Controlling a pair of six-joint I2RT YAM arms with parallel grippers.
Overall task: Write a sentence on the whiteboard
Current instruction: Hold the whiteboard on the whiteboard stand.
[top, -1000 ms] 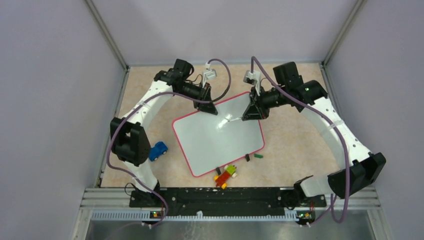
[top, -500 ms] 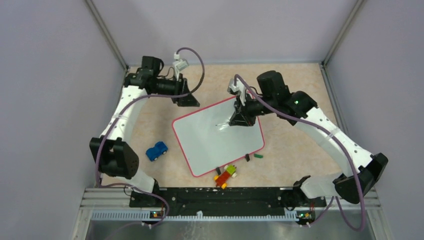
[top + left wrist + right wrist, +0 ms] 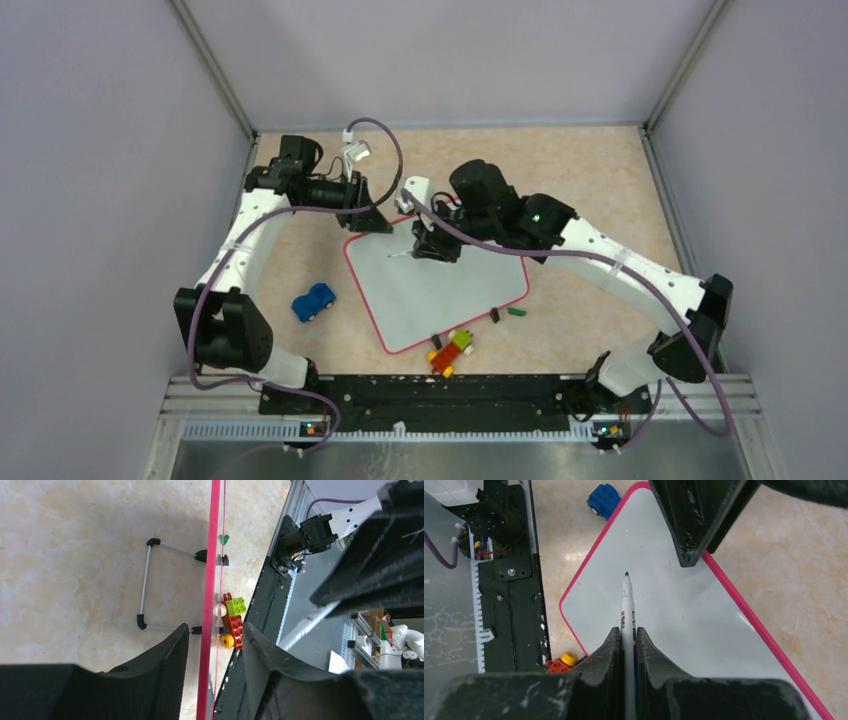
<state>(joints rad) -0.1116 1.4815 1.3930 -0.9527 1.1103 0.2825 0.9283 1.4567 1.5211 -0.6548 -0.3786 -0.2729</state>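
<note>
- The table (image 3: 590,200) has a mottled beige top with grey walls on three sides.
- The whiteboard (image 3: 450,290) stands propped up at the middle of the table, turned askew, with one corner pointing at the near edge. It has a white face and a red-pink rim.
- The left gripper (image 3: 378,220) sits at the left end of the board's far edge. Its fingers (image 3: 165,665) stand apart on either side of the rim, with a gap showing on each side.
- The right gripper (image 3: 428,248) is over the far-left part of the board, its jaws clamped on a marker.
- A blue car (image 3: 315,301) stands on the table, left of the board and apart from it.
- A brick toy (image 3: 452,352) in red, lime and yellow lies just beside the board's near corner.
- A wire frame (image 3: 145,580) is on the table, and its black ends meet the board's rim.
- The marker (image 3: 626,605) is white with a green tip and points towards the board's left corner. I cannot tell whether the tip touches the board.
- A green piece (image 3: 517,312) lies just off the board's right corner.
</note>
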